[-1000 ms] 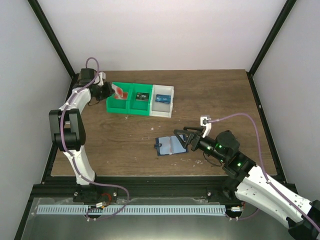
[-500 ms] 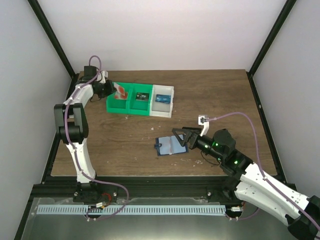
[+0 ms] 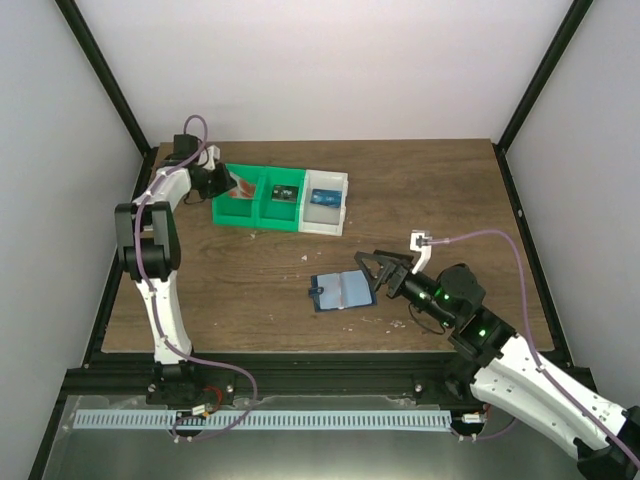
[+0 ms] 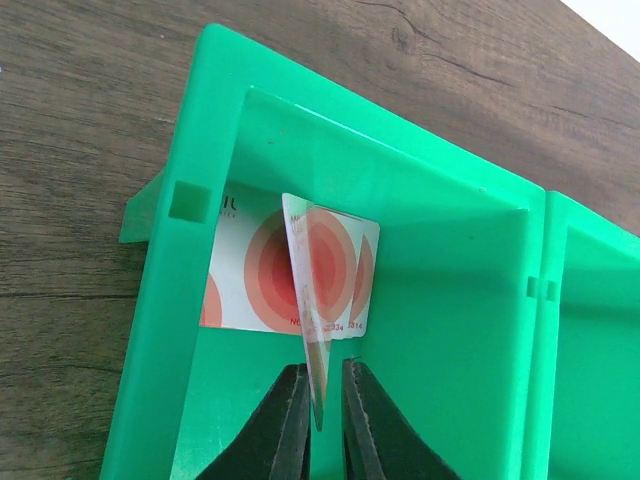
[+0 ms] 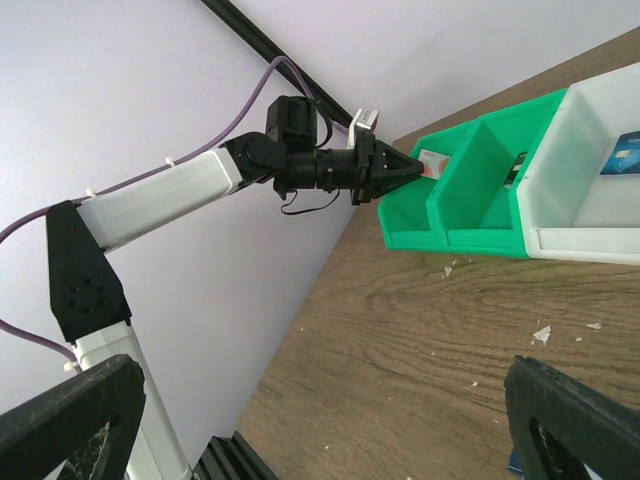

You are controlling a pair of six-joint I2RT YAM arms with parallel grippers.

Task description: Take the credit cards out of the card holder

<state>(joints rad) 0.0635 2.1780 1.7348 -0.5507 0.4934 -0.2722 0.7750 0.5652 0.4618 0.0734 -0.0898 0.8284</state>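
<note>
Two credit cards are at the left-end compartment of the green bin (image 4: 180, 330), which stands near the far left corner of the tabletop (image 3: 430, 190). The flat credit card (image 4: 245, 290) lies on the compartment floor against the outer wall, and the upright credit card (image 4: 312, 330) stands tilted on edge between the tips of my left gripper (image 4: 323, 372), whose jaws are drawn close about it, though I cannot tell whether they press it or merely flank it. My right gripper (image 3: 378, 268) hangs with jaws spread wide just beside the right edge of the card holder (image 3: 340, 290), which lies open and flat toward the near edge of the tabletop, right of its middle.
</note>
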